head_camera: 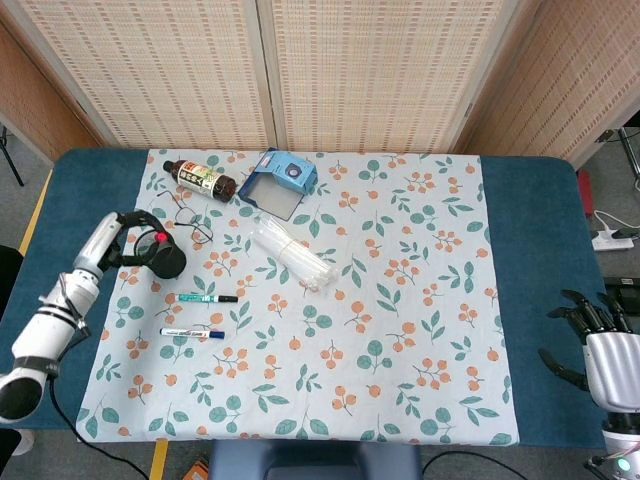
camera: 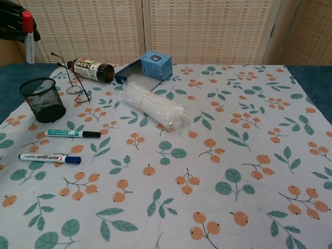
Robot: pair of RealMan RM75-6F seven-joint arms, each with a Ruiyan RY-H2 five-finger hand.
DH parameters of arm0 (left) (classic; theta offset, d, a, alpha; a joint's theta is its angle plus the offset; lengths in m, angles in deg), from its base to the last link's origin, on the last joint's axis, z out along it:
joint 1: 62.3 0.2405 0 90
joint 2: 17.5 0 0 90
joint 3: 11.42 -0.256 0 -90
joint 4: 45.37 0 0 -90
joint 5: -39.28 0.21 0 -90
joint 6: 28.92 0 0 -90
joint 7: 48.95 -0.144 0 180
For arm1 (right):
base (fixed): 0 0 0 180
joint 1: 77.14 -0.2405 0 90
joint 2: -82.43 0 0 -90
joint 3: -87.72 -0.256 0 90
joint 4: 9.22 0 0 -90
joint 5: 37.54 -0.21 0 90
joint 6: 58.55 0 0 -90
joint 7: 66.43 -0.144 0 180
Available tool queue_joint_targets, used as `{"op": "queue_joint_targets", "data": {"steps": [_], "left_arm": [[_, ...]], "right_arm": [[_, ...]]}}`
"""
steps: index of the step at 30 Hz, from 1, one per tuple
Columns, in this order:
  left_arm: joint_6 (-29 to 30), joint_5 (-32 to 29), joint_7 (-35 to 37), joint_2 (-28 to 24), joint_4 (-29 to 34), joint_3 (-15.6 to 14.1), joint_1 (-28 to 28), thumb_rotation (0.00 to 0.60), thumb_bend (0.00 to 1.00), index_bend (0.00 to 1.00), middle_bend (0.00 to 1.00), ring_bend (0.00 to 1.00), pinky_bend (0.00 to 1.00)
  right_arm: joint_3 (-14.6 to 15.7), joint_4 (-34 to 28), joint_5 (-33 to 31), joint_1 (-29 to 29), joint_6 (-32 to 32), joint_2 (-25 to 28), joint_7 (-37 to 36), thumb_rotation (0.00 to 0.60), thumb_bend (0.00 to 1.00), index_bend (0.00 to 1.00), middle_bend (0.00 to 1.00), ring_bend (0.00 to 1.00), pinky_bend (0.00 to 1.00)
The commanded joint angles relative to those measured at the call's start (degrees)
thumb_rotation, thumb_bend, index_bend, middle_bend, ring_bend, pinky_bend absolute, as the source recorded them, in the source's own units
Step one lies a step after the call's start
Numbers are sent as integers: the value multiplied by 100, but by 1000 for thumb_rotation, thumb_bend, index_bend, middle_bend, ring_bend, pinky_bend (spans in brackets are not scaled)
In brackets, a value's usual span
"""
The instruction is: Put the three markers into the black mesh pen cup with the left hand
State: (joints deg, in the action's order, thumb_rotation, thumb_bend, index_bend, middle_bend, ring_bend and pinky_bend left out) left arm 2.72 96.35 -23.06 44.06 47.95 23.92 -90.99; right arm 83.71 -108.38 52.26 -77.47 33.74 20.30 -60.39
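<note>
One red-capped marker hangs upright, apparently cap-up, gripped in the left robot hand.

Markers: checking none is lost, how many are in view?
3. Red marker held by the left hand above the cup; green marker and blue marker lie on the cloth.
</note>
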Motion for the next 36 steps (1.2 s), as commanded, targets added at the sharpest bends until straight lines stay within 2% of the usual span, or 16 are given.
{"op": "queue_joint_targets", "data": {"steps": [1, 12, 25, 28, 33, 36], "left_arm": [[-537, 118, 645, 363, -968, -2, -537, 600, 430, 582, 670, 258, 183], [-742, 397, 1815, 816, -1462, -204, -398, 600, 429, 581, 670, 258, 183], [-640, 914, 2422, 1273, -2231, -449, -548, 600, 430, 576, 640, 234, 179], [-676, 1098, 2558, 1245, -2288, -523, -586, 600, 430, 549, 555, 195, 166], [-608, 1427, 2750, 1175, -2214, -669, -585, 600, 430, 380, 256, 82, 128], [-432, 1636, 2692, 1184, -2253, -829, -609, 600, 429, 316, 117, 19, 105]], "right_arm": [[-17, -5, -14, 15, 32, 5, 8, 600, 98, 401, 204, 311, 157], [-17, 11, -56, -2, -44, -1, -57, 600, 98, 401, 204, 312, 157], [-15, -26, 3, 30, 29, 26, -62, 600, 98, 400, 210, 312, 157], [-21, -31, 3, 38, 45, 25, -62, 600, 98, 400, 210, 312, 157], [-8, -46, 23, 30, 21, 28, -107, 600, 99, 400, 210, 312, 157], [-7, -52, 39, 37, 39, 34, -104, 600, 99, 400, 210, 312, 157]]}}
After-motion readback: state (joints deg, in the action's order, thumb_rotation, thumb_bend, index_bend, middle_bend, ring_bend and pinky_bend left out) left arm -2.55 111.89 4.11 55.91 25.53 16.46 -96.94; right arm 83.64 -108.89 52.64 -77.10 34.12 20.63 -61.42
